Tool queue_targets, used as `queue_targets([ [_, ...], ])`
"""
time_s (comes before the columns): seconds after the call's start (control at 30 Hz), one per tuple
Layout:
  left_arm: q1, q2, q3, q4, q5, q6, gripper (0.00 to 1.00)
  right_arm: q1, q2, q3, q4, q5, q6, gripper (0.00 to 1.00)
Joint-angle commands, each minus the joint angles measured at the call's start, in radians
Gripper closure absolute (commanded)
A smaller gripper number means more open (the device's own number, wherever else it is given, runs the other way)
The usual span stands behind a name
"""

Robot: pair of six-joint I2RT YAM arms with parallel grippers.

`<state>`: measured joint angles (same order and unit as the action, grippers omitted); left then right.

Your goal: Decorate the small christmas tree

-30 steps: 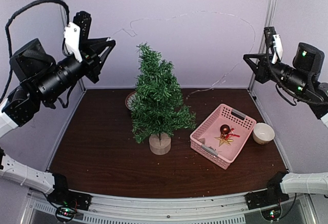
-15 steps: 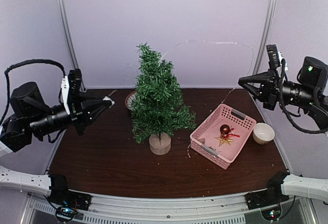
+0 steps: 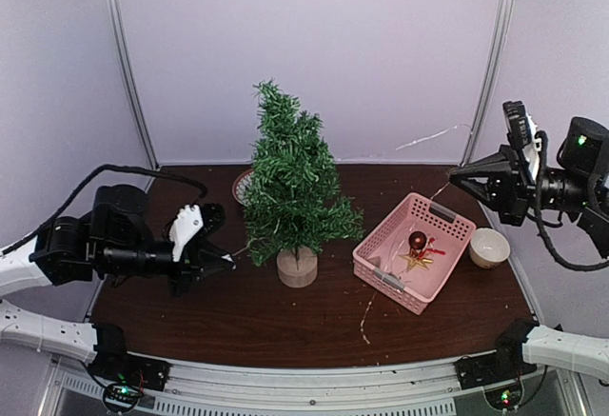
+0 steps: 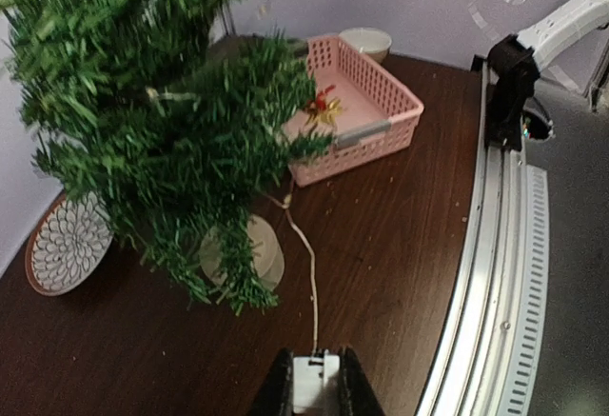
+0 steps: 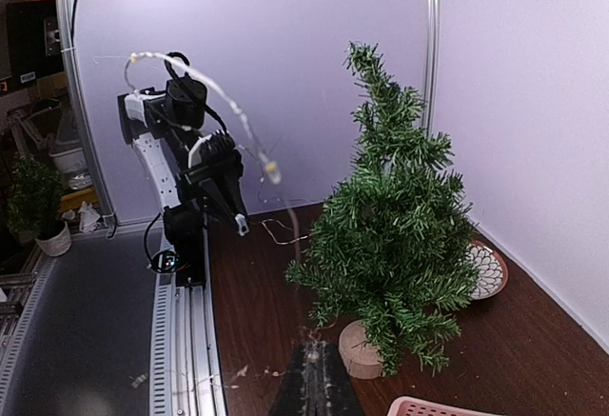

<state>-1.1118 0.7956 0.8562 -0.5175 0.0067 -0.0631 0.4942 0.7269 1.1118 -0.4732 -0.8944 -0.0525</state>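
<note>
While the left gripper (image 3: 226, 264) clamps a wire's white end block (image 4: 312, 383) and the right gripper (image 3: 455, 179) is closed, the small christmas tree (image 3: 293, 188), bristly dark green, stands upright at the centre of the table (image 3: 190, 313).

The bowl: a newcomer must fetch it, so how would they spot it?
On the dark wooden table, look right of the small christmas tree to the pink basket. The bowl stands just outside the basket's right side: small, round, plain cream, unlike the slotted basket.

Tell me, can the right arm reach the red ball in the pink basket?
Probably yes: the basket lies open near the right gripper, and nothing covers the red ball. But it is shut on the light wire, so it cannot grab.
</note>
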Motion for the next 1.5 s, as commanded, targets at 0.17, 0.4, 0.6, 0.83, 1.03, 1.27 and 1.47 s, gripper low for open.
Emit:
queue_targets([
  [0.17,0.003,0.218,0.004,-0.17,-0.194,-0.028,1.0,0.016,0.036,-0.094,-0.027,-0.049,0.067,1.0],
  [0.4,0.003,0.272,-0.075,-0.067,-0.174,-0.024,1.0,0.06,0.049,-0.15,-0.023,-0.076,0.107,1.0],
  [0.6,0.009,0.327,-0.104,-0.098,-0.223,-0.081,1.0,0.064,0.025,-0.18,-0.012,-0.066,0.127,1.0],
  [0.83,0.142,0.341,-0.133,-0.182,-0.255,-0.207,1.0,0.063,-0.042,-0.14,-0.035,0.083,0.131,1.0],
  [1.03,0.251,0.333,-0.128,-0.228,-0.297,-0.277,1.0,0.057,-0.125,-0.125,-0.079,0.481,0.172,1.0],
  [1.27,0.356,0.301,-0.127,-0.243,-0.304,-0.328,1.0,0.052,-0.191,-0.123,-0.138,0.917,0.22,1.0],
  [1.47,0.471,0.258,-0.123,-0.28,-0.33,-0.387,1.0,0.052,-0.268,-0.132,-0.178,1.15,0.221,1.0],
])
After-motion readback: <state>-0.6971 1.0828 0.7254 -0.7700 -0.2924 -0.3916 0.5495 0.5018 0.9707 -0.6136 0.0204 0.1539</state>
